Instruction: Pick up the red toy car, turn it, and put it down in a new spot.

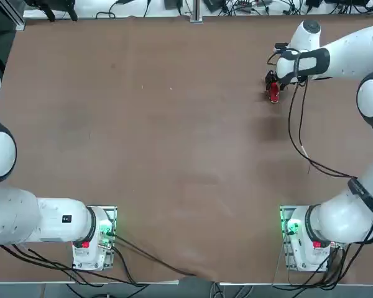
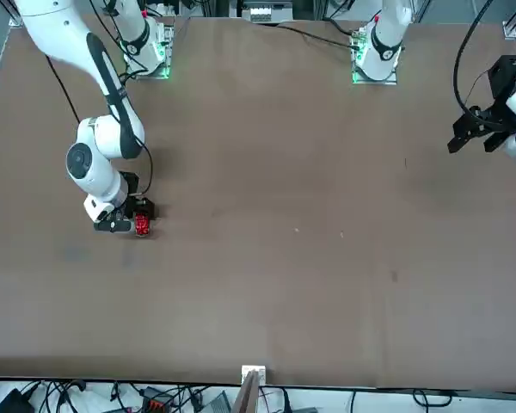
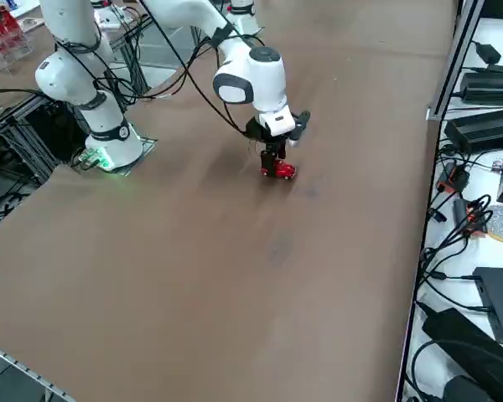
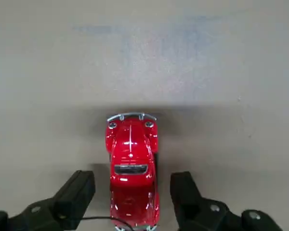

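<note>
Wrist view: car (image 4: pixel 133 168) btwn claw (image 4: pixel 133 190) fingers

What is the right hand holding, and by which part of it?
Nothing: the right hand is open around the red toy car, with a gap between each finger and its sides.

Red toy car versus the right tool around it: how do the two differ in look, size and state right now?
The red toy car is glossy red with silvery bumpers; the right tool has matte black fingers.
The car is one compact, rounded body, narrower than the space between the tool's two separate, angular fingers.
The car sits ungripped between them, while the tool stands open, with a gap on either side.
</note>
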